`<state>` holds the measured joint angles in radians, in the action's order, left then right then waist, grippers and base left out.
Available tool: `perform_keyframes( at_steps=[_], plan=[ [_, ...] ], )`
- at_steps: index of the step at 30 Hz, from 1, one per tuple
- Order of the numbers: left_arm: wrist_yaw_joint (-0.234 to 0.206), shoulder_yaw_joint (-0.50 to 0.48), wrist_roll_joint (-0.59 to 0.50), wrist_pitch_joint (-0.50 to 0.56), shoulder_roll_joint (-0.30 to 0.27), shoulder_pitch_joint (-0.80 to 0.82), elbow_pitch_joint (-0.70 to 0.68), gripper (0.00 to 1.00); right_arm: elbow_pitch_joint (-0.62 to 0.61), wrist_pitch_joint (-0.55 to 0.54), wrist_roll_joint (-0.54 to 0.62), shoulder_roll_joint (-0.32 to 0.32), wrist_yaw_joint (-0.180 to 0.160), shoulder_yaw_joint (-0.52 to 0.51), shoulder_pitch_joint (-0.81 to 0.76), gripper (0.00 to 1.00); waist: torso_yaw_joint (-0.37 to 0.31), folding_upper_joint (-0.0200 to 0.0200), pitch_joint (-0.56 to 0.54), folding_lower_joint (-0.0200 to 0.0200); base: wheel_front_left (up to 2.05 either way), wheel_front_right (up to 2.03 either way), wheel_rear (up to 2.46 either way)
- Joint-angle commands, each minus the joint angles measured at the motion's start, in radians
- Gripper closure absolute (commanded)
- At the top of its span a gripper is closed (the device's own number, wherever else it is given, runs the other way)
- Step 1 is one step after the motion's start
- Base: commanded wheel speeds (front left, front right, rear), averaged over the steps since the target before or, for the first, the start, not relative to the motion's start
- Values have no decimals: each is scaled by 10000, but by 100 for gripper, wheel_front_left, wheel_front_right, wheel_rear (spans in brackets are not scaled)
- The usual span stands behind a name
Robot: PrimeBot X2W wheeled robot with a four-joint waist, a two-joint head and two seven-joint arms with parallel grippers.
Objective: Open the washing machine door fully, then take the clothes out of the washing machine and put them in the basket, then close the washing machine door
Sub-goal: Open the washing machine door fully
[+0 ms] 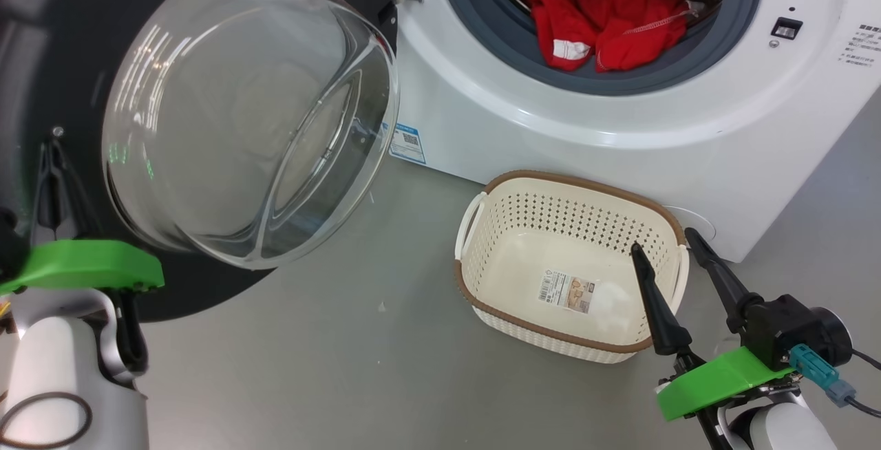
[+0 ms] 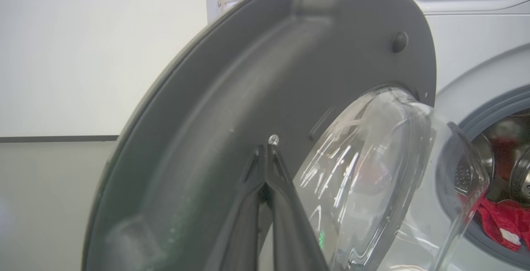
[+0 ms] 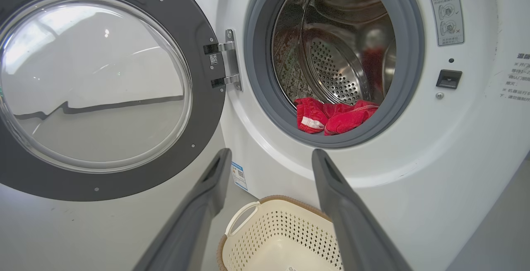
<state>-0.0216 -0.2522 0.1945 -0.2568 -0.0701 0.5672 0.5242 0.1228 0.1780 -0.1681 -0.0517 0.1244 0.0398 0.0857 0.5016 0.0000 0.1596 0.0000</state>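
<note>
On the grey floor (image 1: 344, 340), before the robot, the following stand.

Item: the washing machine (image 1: 550, 133) (image 3: 414, 171), white, front-loading. Its drum mouth faces the robot, and a blue label (image 1: 407, 142) sits low on its front.

Item: the washing machine door (image 1: 241, 113) (image 2: 248, 97) (image 3: 95, 84), swung wide open to the robot's left. It hangs on a hinge (image 3: 230, 61) at the left side of the drum mouth. The dark inner face is turned outward, and the glass bowl bulges away from it toward the robot.

Item: the clothes (image 1: 606, 20) (image 2: 501, 221) (image 3: 333, 115), a red heap with a white tag. They lie low in the drum, their front edge resting on the grey rubber ring.

Item: the basket (image 1: 550, 223) (image 3: 281, 229), upright with its mouth up, on the floor just before the machine's front. Its long axis runs left to right across the head view, a handle at each end. A paper label lies on its bottom.

Item: the left pincer (image 1: 51, 161) (image 2: 266, 155), closed on nothing. The tips point at the door's inner ring, just below a small screw; contact cannot be told.

Item: the right pincer (image 1: 663, 241) (image 3: 272, 153), spread wide and empty. It is held over the basket's right end, its fingers pointing toward the machine.
</note>
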Motion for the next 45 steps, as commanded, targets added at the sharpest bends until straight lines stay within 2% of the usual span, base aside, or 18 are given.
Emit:
perform_keyframes(
  at_steps=[1,2,3,4,5,7,8,9,15,21,31,36,45],
  plan=[
    [142,-294,-129,-49,-248,-174,-629,100,-170,162,-103,15,63,187,334,0,-43,0,-44,0,0,0,0],
    [198,-303,-149,-49,-185,-249,-869,100,-130,198,-139,15,63,185,340,0,-70,0,-78,0,0,0,0],
    [274,-306,-132,-49,-123,-323,-1059,87,-88,234,-181,15,63,188,346,0,-101,0,-112,0,0,0,0],
    [358,-287,-106,-49,-63,-388,-1268,58,-47,268,-222,15,63,195,353,0,-133,0,-148,0,0,0,0],
    [358,-287,-106,-49,-63,-388,-1268,58,-47,268,-222,15,63,195,353,0,-133,0,-148,0,0,0,0],
    [528,-149,-115,-49,34,-518,-1745,24,40,340,-294,15,63,185,376,0,-203,0,-220,0,0,0,0],
    [613,-43,-105,-49,74,-590,-1987,3,79,376,-324,15,63,176,389,0,-251,0,-264,0,0,0,0],
    [679,94,-109,-49,107,-669,-2226,0,110,411,-354,15,63,157,397,0,-301,0,-304,0,0,0,0],
    [947,1291,237,-49,190,-1250,-3517,0,309,592,-488,15,63,27,438,0,-753,0,-514,0,0,0,0],
    [1073,2254,779,-49,195,-1662,-3845,0,475,716,-617,15,63,-70,512,0,-1485,0,-574,0,0,0,0],
    [1237,2727,1011,94,144,-2246,-3682,0,504,816,-640,15,63,-552,534,0,-2942,0,-702,0,0,0,0],
    [1318,2976,1012,178,-60,-2613,-3675,0,490,831,-692,15,63,-599,467,0,-3606,0,-871,0,0,0,0],
    [1120,2991,751,235,-400,-3547,-3912,0,219,835,-757,15,63,-832,54,0,-4607,0,-1403,0,0,0,0]
  ],
)
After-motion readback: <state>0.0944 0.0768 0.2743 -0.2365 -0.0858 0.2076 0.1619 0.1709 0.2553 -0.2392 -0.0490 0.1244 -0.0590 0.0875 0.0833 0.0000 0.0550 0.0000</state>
